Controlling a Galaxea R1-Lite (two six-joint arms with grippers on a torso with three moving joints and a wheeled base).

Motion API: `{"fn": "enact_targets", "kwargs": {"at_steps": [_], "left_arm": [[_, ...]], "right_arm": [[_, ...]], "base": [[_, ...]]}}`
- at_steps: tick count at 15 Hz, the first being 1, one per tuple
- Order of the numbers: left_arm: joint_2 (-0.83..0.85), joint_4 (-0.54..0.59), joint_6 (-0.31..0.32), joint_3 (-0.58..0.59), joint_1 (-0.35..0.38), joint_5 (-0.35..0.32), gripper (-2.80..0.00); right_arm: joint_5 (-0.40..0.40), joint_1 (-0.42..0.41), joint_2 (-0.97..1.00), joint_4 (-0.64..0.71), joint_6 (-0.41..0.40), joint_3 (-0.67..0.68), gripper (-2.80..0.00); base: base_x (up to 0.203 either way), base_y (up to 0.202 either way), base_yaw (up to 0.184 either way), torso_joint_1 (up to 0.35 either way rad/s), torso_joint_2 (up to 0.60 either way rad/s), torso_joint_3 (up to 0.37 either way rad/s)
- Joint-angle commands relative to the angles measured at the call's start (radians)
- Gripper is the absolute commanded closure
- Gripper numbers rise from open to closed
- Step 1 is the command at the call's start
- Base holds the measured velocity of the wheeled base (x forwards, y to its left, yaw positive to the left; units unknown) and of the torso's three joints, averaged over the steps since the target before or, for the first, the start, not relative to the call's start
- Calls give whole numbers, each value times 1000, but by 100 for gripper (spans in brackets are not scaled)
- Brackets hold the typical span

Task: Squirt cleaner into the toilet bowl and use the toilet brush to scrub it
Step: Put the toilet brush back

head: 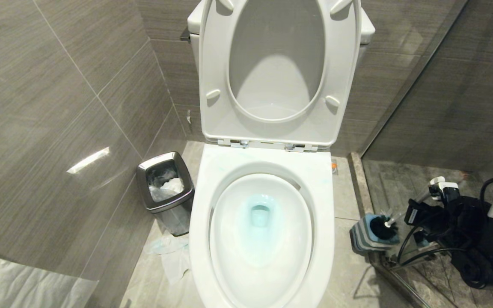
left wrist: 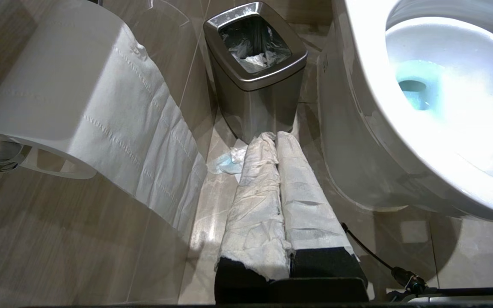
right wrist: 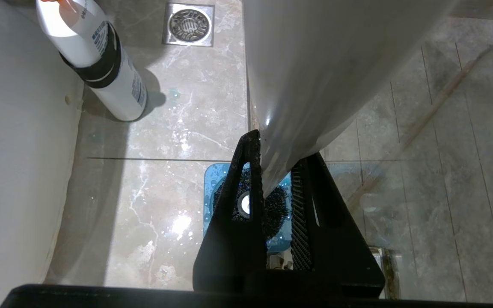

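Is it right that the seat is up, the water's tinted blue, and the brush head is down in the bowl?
Not quite. The brush head sits in its blue-topped holder on the floor beside the toilet bowl, as the head view shows, with the right gripper shut on its handle. The rest is right.

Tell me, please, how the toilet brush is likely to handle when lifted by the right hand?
The toilet brush looks stiff: its handle runs straight. That glossy handle may slip or twist in the right hand pinching it. Its bristle head, over the wet blue holder, will probably drip.
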Motion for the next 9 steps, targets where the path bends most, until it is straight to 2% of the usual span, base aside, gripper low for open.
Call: {"fn": "enact_targets", "kwargs": {"at_steps": [1, 3, 9], "left_arm": [[0, -1, 0, 0, 0, 0, 0], [0, -1, 0, -1, 0, 0, 0], [0, 2, -4, 0, 0, 0, 0]], "right_arm": [[0, 0, 2, -8, -1, 0, 0], [0, 0, 2, -8, -1, 0, 0], [0, 0, -10, -8, 2, -9, 0]], "base": [[0, 0, 0, 0, 0, 0], [0, 0, 0, 5, 1, -46], [0, 0, 0, 2, 6, -158]]}}
